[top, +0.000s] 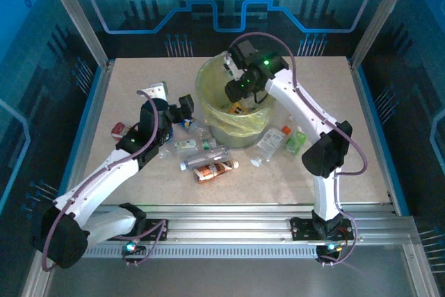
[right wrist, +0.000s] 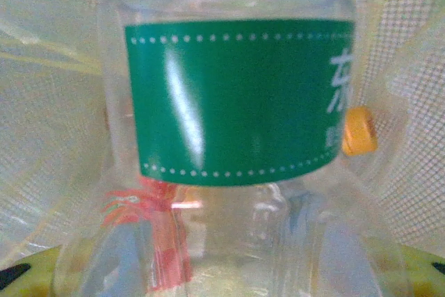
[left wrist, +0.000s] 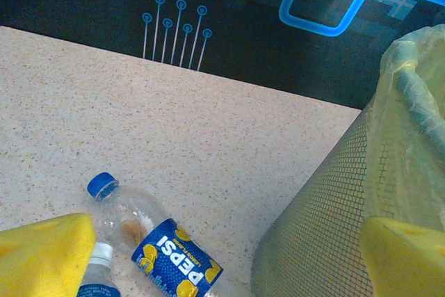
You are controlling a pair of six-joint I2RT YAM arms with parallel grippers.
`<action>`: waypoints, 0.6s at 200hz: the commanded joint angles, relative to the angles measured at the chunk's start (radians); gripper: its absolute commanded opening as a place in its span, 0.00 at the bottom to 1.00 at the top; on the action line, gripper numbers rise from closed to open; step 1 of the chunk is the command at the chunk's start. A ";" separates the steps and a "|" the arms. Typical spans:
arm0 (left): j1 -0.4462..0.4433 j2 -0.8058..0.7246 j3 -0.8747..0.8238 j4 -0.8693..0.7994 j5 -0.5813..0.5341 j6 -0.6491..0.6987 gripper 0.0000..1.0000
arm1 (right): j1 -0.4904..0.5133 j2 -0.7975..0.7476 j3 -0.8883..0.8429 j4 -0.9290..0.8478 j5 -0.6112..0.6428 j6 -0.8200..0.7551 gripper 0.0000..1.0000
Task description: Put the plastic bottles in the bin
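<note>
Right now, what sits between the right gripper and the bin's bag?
A green-label bottle, held in the right gripper over the bin. The right wrist view shows it close up with the bag behind.

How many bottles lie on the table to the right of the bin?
2: a white-labelled bottle beside the base of the bin, and a green-labelled bottle just right of it. The right arm may hide others.

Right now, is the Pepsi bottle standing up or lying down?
Lying down. The Pepsi bottle rests on its side on the table, blue cap on, beside the bin.
</note>
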 commanded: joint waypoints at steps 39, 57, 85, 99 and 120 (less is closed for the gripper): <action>0.007 -0.015 -0.007 -0.009 -0.017 -0.003 0.99 | 0.018 0.043 -0.037 -0.022 -0.035 -0.008 0.62; 0.007 -0.013 -0.007 -0.010 -0.018 -0.002 0.99 | 0.018 0.048 -0.054 -0.017 -0.045 -0.002 0.64; 0.007 -0.011 -0.007 -0.012 -0.019 -0.002 0.99 | 0.019 0.060 -0.069 -0.017 -0.055 0.010 0.71; 0.008 -0.011 -0.008 -0.010 -0.019 -0.001 0.99 | 0.019 0.061 -0.077 -0.017 -0.059 0.014 0.76; 0.009 -0.011 -0.008 -0.012 -0.019 -0.002 0.99 | 0.020 0.053 -0.084 -0.013 -0.050 0.023 0.85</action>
